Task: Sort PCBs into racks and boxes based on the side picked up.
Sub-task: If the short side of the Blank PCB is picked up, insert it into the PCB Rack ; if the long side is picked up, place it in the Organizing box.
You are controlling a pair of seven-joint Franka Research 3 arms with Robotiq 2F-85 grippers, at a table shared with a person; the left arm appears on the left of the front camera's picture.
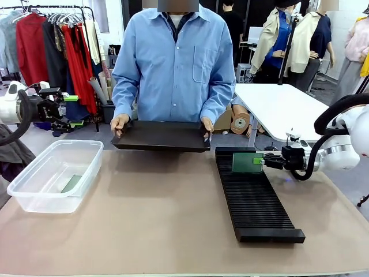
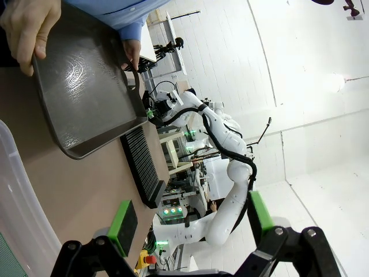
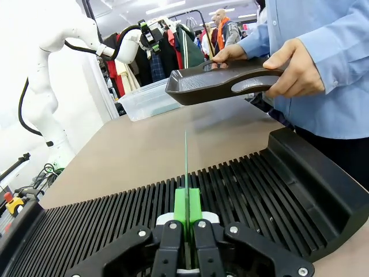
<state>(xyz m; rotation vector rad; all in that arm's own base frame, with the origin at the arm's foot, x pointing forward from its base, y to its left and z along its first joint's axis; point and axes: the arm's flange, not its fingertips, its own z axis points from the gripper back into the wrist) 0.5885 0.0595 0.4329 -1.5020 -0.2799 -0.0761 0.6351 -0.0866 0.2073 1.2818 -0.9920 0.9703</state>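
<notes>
Gripping a PCB point(image 1: 247, 163) edge-on, the right gripper point(image 3: 185, 222) had its fingers clenched on the board, which stood upright over the far end of the black rack point(image 1: 253, 196). In the right wrist view the board showed as a thin green line rising between the green pads; whether its lower edge sat in a slot could not be told. The rack lay on the right half of the worktop point(image 1: 161, 219).

The left gripper point(image 2: 190, 222) hung off the worktop's left side, fingers spread wide and empty. Near it the clear box point(image 1: 55, 173) sat on the worktop with what looked like one green board point(image 1: 71, 183) flat on its floor, though the plastic blurred it.

The person at the far side held a smooth black tray point(image 1: 161, 136) with both hands, raised above the worktop.
</notes>
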